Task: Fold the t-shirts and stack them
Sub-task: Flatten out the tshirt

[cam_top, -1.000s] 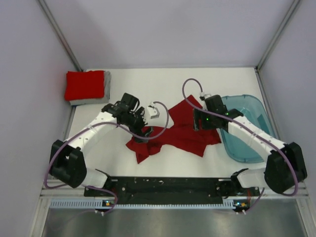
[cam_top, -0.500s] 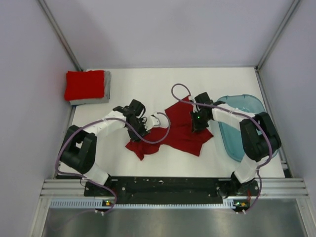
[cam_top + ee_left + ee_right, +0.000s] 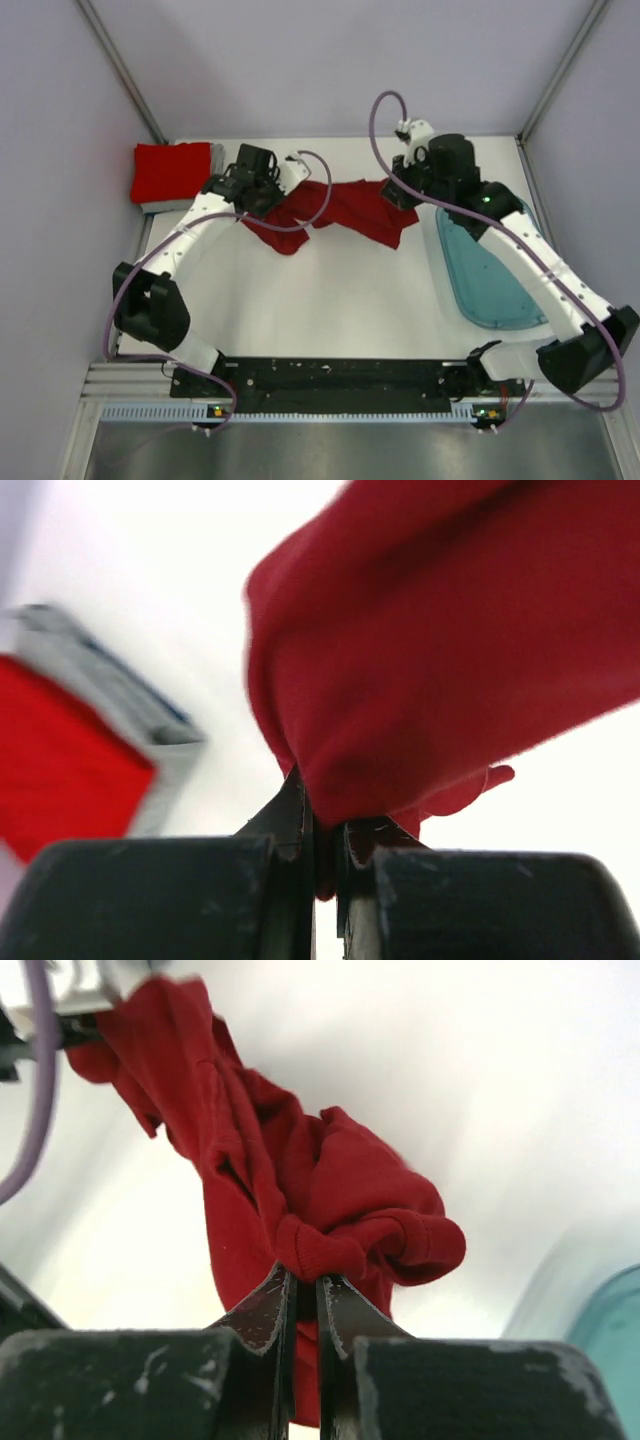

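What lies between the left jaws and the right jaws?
Only the dark red shirt, pinched at each end and strung across; the top view shows it.

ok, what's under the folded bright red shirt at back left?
A folded grey t-shirt: only its right and near edges stick out from under the bright red t-shirt. The rest is covered; anything lower cannot be seen.

No legible text anywhere, perhaps through blur.
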